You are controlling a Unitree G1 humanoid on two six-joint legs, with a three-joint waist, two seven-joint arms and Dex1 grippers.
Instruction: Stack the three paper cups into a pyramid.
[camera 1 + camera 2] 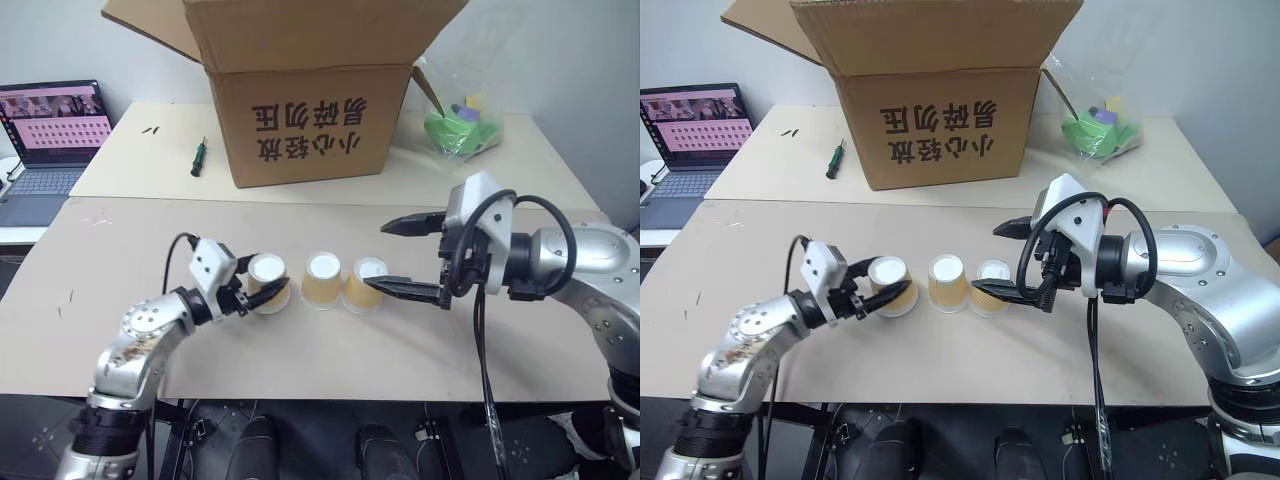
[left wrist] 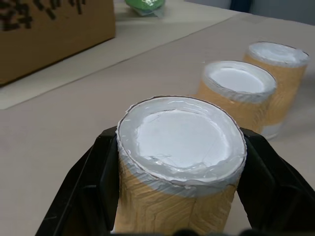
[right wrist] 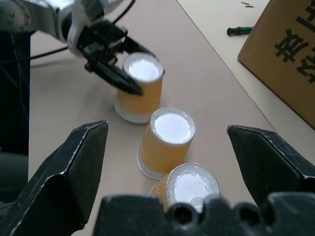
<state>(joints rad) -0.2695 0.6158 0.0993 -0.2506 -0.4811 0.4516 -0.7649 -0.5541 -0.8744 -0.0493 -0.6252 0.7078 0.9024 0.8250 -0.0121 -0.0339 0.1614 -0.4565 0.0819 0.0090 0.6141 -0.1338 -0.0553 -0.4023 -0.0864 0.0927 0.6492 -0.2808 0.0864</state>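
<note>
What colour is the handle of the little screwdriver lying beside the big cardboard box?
Green, with a dark tip; the screwdriver shows best in the left eye view.

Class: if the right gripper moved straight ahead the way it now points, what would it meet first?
Probably the nearest paper cup: the open right gripper points along the row, that cup standing below its fingers, with the middle cup behind it. Height is uncertain.
</note>
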